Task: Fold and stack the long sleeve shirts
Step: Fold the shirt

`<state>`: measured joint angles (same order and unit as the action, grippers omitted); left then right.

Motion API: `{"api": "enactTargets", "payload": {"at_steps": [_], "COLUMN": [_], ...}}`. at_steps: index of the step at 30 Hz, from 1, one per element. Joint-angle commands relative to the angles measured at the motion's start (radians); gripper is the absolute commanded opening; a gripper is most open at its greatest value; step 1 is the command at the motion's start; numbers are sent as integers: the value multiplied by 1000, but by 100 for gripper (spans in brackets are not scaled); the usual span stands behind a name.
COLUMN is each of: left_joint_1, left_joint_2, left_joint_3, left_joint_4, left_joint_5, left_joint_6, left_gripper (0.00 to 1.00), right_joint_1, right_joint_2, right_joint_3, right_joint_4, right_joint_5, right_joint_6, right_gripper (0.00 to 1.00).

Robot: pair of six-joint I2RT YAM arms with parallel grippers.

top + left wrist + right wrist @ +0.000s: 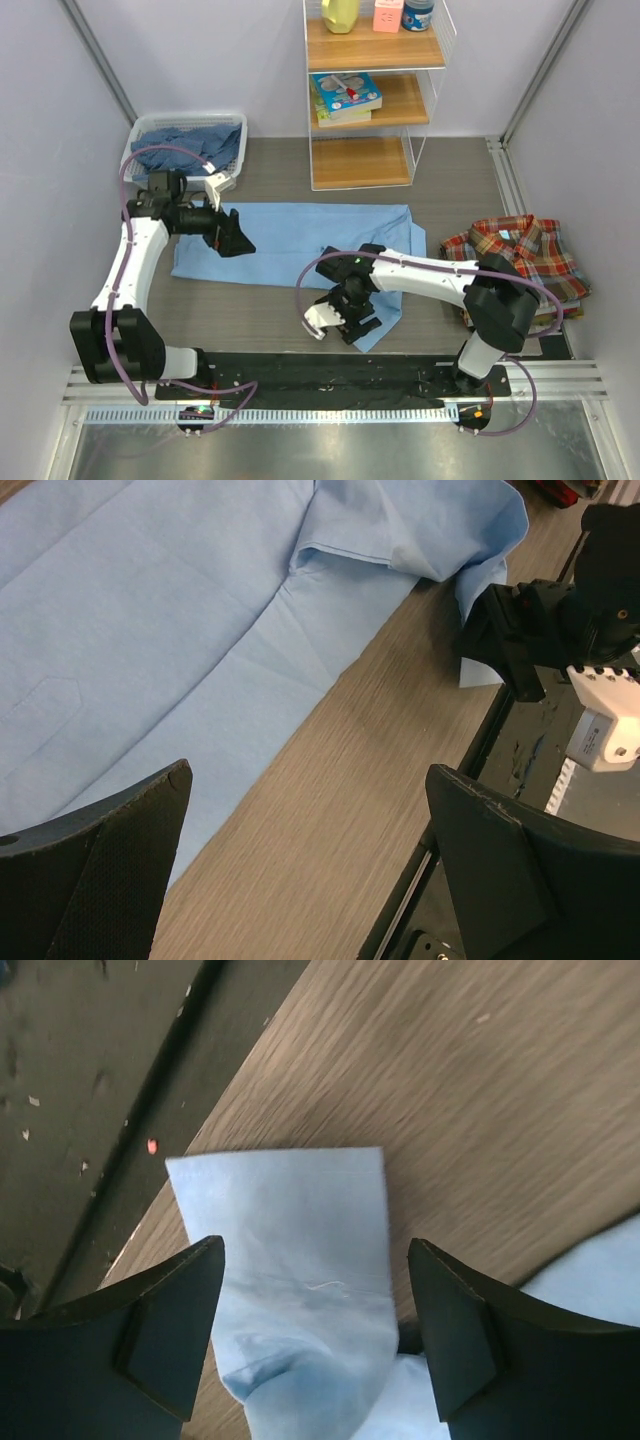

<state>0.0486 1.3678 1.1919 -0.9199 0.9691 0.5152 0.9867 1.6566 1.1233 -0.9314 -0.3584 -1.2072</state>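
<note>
A plain light blue long sleeve shirt (pixel 300 240) lies folded lengthwise into a long strip across the table's middle. One sleeve runs down toward the near edge, and its cuff (pixel 290 1230) lies on the wood between my right gripper's fingers. My right gripper (pixel 348 320) is open, straddling the cuff and starting to close on it (pixel 315 1300). My left gripper (pixel 240 243) is open and empty, hovering over the shirt's left part; in the left wrist view (pixel 310 820) bare wood shows between its fingers, with the shirt (pixel 150 630) beyond. A folded plaid shirt (pixel 525 258) lies at the right.
A white basket (pixel 232 128) with darker blue shirts (pixel 180 142) stands at the back left. A wire and wood shelf (pixel 365 160) stands at the back centre. A black base rail (pixel 330 380) runs along the near edge. The right arm shows in the left wrist view (pixel 560 620).
</note>
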Motion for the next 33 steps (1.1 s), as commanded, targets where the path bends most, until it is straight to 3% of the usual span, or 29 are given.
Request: {"api": "enactTargets", "payload": {"at_steps": [1,3,8,14,16,17,18,22,25,29,32,33], "left_joint_1": [28,39,45,13,-36,-39,-111,-190,-223,-257,-276,-276], "left_joint_2": [-45,-45,-56,-108,-145,-160,-174,-190,-138,-33,-42,-71], "left_joint_3": [-17,-14,-2,28,8,-15,-37,-106,-33,44,0,-29], "left_joint_4": [18,27,15,-79,-54,-18,116,441,535,546,594,619], "left_joint_5": [37,48,54,94,138,146,143,92,69,78,68,40], "left_joint_6": [-43,-73,-58,66,63,8,-38,-299,-434,-613,-765,-884], "left_gripper": [100,100,100,100,100,100,100,100,100,100,100,100], "right_joint_1": [27,30,20,-225,-316,-336,-355,-384,-385,-384,-384,-382], "right_joint_2": [12,35,23,-64,-90,-122,-139,-199,-222,-273,-287,-290], "right_joint_3": [-34,-22,55,349,386,379,356,311,311,254,239,236], "right_joint_4": [6,-6,-12,55,169,219,314,439,465,581,618,620], "right_joint_5": [84,79,55,-163,-240,-246,-269,-289,-281,-228,-186,-180], "right_joint_6": [-94,-80,-25,246,338,421,455,498,508,551,580,578], "right_gripper": [66,53,2,1,1,1,1,1,1,1,1,1]}}
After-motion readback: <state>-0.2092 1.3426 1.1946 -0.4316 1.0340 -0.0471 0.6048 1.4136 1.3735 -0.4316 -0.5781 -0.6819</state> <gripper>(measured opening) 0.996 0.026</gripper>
